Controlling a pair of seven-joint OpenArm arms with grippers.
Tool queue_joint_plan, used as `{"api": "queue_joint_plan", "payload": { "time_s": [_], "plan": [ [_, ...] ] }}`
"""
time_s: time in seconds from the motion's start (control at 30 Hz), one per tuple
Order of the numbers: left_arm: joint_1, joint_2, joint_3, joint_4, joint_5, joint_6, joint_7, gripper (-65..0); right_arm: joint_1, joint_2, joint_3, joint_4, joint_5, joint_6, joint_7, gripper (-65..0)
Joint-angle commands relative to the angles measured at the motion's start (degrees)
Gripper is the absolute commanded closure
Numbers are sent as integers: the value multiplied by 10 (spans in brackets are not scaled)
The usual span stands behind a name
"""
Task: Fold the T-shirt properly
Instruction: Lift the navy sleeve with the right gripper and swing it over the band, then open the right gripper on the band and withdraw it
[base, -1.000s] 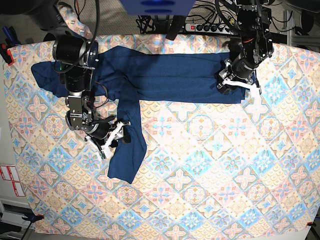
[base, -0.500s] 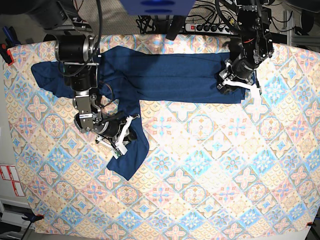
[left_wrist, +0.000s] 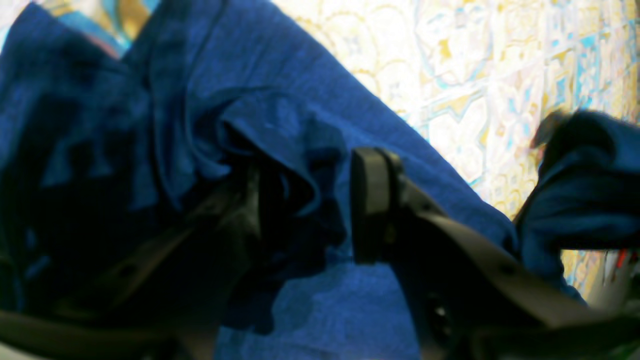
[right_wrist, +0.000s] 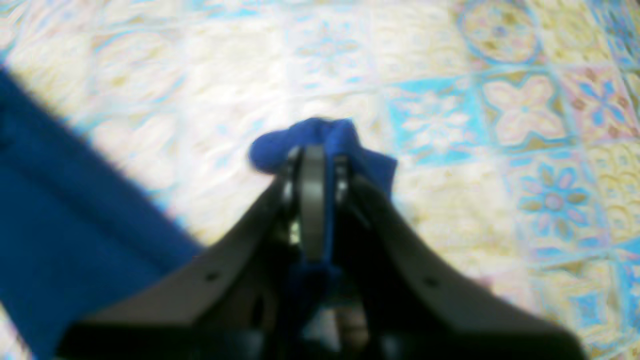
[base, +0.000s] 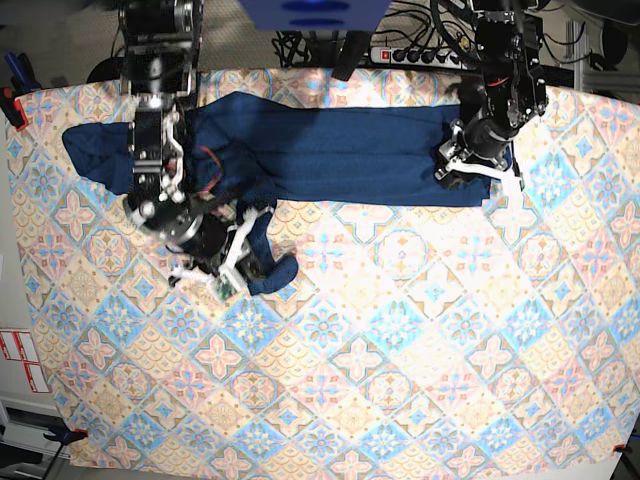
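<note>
Pastel tile-patterned tablecloth (base: 420, 330) covers the table. On it, the right gripper (right_wrist: 312, 165) has its jaws pinched tight on a bunched fold of the T-shirt (base: 340, 150) (a sleeve end, it seems). The left gripper (left_wrist: 305, 200) stands part open over gathered cloth, holding nothing. The shirt's body stretches along the tablecloth's far edge.

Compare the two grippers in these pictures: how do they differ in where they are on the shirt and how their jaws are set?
The right gripper has its jaws pressed shut on a small bunch of the T-shirt, at the sleeve end; the left gripper has its jaws apart over gathered folds at the shirt's other end. The right one sits over the tablecloth; the left sits over the shirt. Only the right one holds navy fabric.
</note>
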Motion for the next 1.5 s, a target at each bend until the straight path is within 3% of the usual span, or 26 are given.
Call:
{"api": "queue_joint_plan", "payload": {
  "time_s": [0.0,0.27,0.47,0.73,0.9,1.1,1.23,1.33,1.47],
  "plan": [
    [-2,-3,-1,11,-7,-5,-6,-229,-7,-3,-19,29,9,3,13,-1],
    [-3,-3,-1,11,-7,-5,-7,-229,-115,-4,-117,123,9,3,16,-1],
    [-3,-3,-1,11,-7,-5,-7,-229,-154,-25,-162,141,7,3,14,-1],
    [-2,-3,-1,9,-7,-5,-7,-229,-154,-28,-207,149,-45,3,15,-2],
    [-1,-2,-1,9,-7,-5,-7,-229,-152,-28,-258,148,-86,3,13,-2],
    [-1,-3,-1,9,-7,-5,-7,-229,-140,-28,-352,143,-175,3,13,-2],
    [0,-1,-1,9,-7,-5,-7,-229,-116,-30,-363,110,-182,3,16,-3],
    [1,-1,-1,9,-7,-5,-7,-229,-96,-56,-363,72,-183,3,18,-3],
    [2,0,-1,9,-7,-5,-7,-229,-60,-64,-363,36,-183,3,18,-3]
  ]
}}
